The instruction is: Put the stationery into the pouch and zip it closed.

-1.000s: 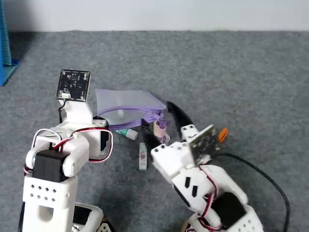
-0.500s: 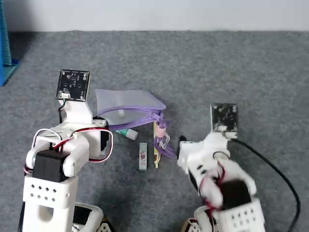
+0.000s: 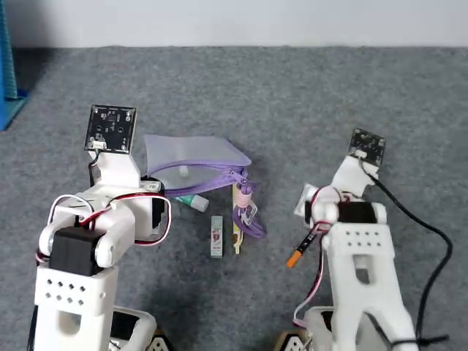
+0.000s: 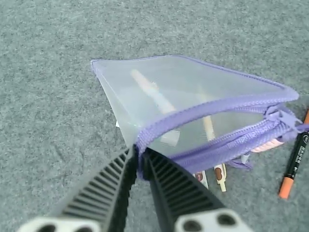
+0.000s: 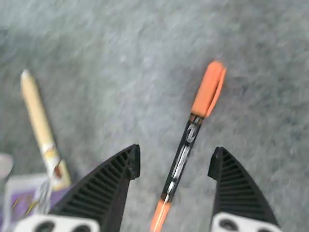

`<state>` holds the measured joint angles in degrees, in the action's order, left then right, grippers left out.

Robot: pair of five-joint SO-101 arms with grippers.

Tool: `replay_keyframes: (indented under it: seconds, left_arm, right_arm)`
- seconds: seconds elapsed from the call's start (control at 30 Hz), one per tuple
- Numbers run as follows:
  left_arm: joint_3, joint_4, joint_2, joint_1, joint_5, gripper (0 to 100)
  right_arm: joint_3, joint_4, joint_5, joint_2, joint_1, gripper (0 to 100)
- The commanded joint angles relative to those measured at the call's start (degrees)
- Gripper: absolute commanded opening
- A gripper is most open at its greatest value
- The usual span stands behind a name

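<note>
The clear pouch [image 3: 191, 161] with a purple zipper lies on the grey carpet, its mouth held up. My left gripper [image 4: 140, 163] is shut on the zipper edge of the pouch [image 4: 193, 96], and pale pencils show through its wall. An orange-and-black pen [image 3: 303, 247] lies on the carpet by the right arm. My right gripper [image 5: 174, 169] stands open just above the pen [image 5: 190, 140], one finger on each side of it. A cream pencil [image 3: 236, 228], a small stick [image 3: 216, 235] and a green-tipped item [image 3: 191, 199] lie by the pouch mouth.
The purple pull cord [image 3: 248, 219] trails from the pouch's zipper end beside the pencil [image 5: 41, 125]. A blue object [image 3: 9, 88] stands at the far left edge. Open carpet stretches behind the pouch and to the right.
The right arm has swung away from the pouch mouth to the right and now points down over the orange pen on the carpet. The left arm has kept still.
</note>
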<state>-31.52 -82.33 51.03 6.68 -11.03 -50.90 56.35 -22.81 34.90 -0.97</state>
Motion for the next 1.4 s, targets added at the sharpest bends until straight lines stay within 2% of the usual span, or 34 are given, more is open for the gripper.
replay_keyframes:
  seconds: [0.0, 0.3, 0.67, 0.93, 1.03, 1.17, 1.23, 1.37]
  left_arm:
    - [3.1, 0.2, 0.0, 0.3, -0.4, 1]
    - [3.0, 0.2, 0.0, 0.1, -0.4, 1]
    - [2.9, 0.2, 0.0, 0.1, -0.4, 1]
    - [2.9, 0.2, -0.1, 0.0, -0.4, 1]
    - [2.9, 0.2, 0.0, 0.0, -0.4, 1]
    - [2.9, 0.2, -0.3, 0.0, -0.4, 1]
    - [2.9, -0.1, 0.0, -0.1, -0.3, 1]
    - [2.4, 0.2, 0.0, 0.1, -0.3, 1]
  right_arm:
    - [3.3, -7.0, 1.8, -5.3, 2.7, 22.5]
    - [3.6, -16.2, 1.9, -16.5, 3.5, 22.5]
    - [14.8, -16.0, 1.9, -31.6, 7.6, 22.4]
    - [26.4, -6.8, 1.6, -44.2, 8.5, 22.1]
    - [30.1, -4.4, 1.5, -46.8, 8.5, 15.7]
    - [33.4, -1.8, 3.4, -47.0, 8.4, 0.0]
    - [34.5, 1.1, 4.6, -46.9, 8.1, 2.8]
    - [36.4, 6.4, 4.9, -46.5, 8.0, 1.0]
